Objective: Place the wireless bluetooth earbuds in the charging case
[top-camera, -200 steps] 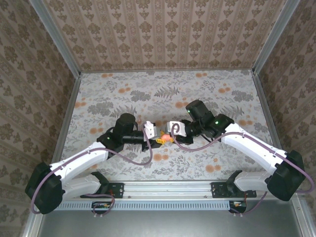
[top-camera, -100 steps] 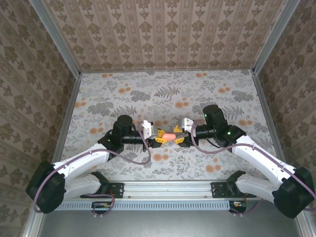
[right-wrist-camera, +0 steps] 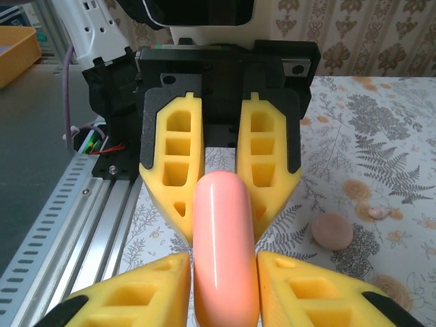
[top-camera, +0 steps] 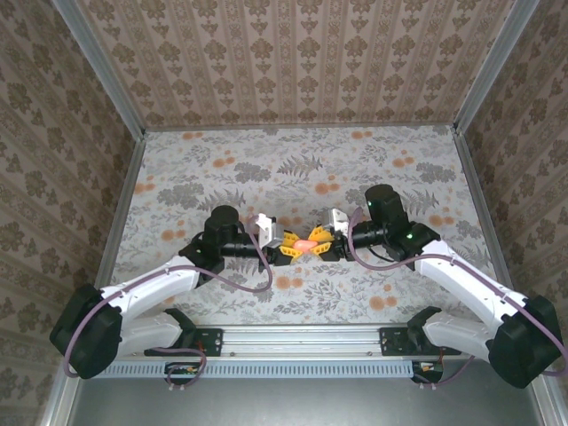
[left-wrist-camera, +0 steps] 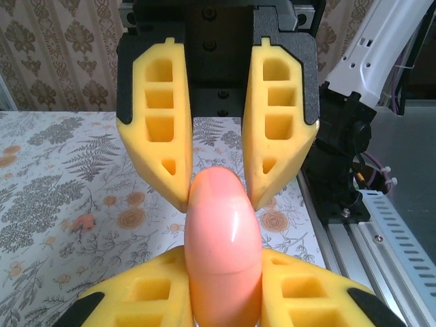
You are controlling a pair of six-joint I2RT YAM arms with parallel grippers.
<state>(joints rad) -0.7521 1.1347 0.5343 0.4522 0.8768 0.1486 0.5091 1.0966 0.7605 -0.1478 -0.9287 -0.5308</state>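
Floral table (top-camera: 266, 160): charging case (top-camera: 304, 242) held aloft, seemingly unopened.
Left gripper (top-camera: 288, 247) and right gripper (top-camera: 321, 246) jaws both pinch it; opening it likely comes next.

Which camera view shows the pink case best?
The right wrist view: the pink case stands close and sharp there, and its long rounded shape is plain. The left wrist view shows it just as close, but a little softer at the near end. In the top external view it is a small pink spot.
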